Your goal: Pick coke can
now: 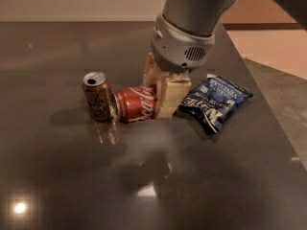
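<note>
The coke can (135,104), red with white Coca-Cola lettering, lies on its side between the cream fingers (170,96) of my gripper (160,91). The gripper comes down from above and is shut on the can's right end. The can's silver left end is right next to the upright tan-gold can (98,97); I cannot tell if they touch. The coke can seems to hang slightly above the dark table (72,176).
A blue crinkled snack bag (216,101) lies just right of the gripper. The table's right edge (268,114) runs diagonally, with lighter floor beyond it. A bright light glare sits at the front left.
</note>
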Tool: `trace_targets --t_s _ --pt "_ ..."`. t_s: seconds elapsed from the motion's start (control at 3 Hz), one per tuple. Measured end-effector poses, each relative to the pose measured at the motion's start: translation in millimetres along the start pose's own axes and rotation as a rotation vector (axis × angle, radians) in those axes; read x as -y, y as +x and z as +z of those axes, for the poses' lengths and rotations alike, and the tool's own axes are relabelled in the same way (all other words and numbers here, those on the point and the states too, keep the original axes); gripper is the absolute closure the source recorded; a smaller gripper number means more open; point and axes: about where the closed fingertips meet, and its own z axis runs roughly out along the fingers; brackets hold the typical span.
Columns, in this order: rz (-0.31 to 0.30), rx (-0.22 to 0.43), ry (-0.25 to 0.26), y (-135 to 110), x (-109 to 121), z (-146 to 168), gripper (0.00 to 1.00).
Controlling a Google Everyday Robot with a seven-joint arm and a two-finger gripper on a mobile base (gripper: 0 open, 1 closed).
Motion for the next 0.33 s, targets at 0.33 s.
trace_targets --t_s 0.33 --pt "-0.002 0.004 0.023 -3.1 3.8 -1.6 1.0"
